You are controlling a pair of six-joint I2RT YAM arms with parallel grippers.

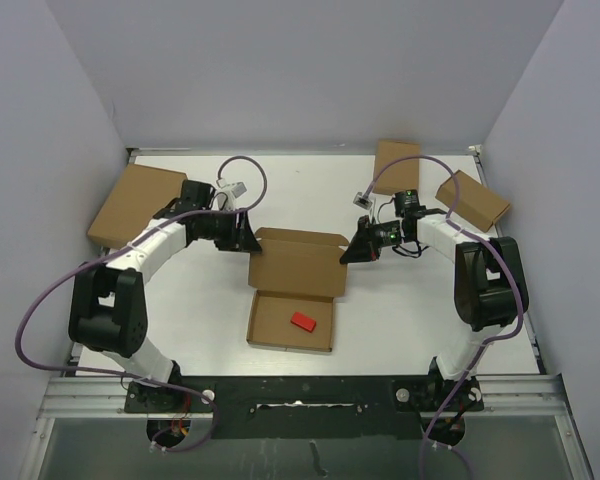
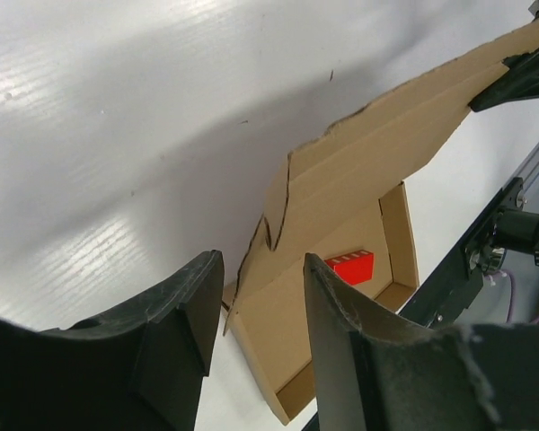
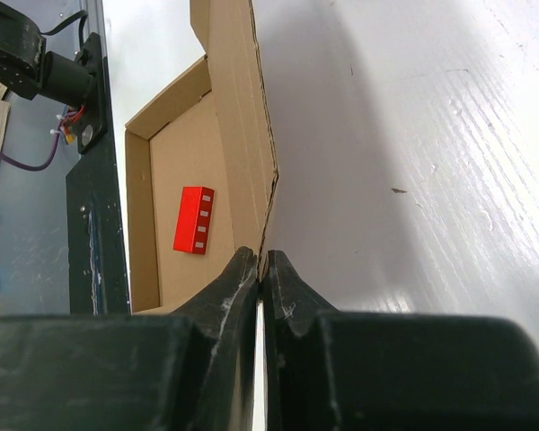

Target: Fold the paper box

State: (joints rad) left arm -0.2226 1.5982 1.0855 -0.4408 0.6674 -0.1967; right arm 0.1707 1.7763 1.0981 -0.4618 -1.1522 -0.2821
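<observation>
We find the paper box [image 1: 298,268] at the middle of the table [image 1: 400,320]. In the overhead view its shallow tray lies flat toward six o'clock, and the hinged lid rises from the tray's far edge, toward twelve o'clock. A small red block [image 1: 302,322] lies inside the tray, a little right of its middle.

The right gripper [image 1: 348,250] reaches in from three o'clock to the lid's right end. In its own wrist view we see the two fingers [image 3: 238,283] pressed together on the lid's side edge, pinching the cardboard between them.

The left gripper [image 1: 244,236] stands at nine o'clock of the lid, just beside its left end. From its wrist we see the fingers [image 2: 193,314] partly open, with the lid's jagged side flap showing through the gap. We cannot tell whether either finger touches the cardboard.

At ten o'clock on the table a larger cardboard box [image 1: 135,205] lies near the left wall, behind the left arm. Two smaller boxes [image 1: 395,165] lie between one and two o'clock, near each other and behind the right arm.
</observation>
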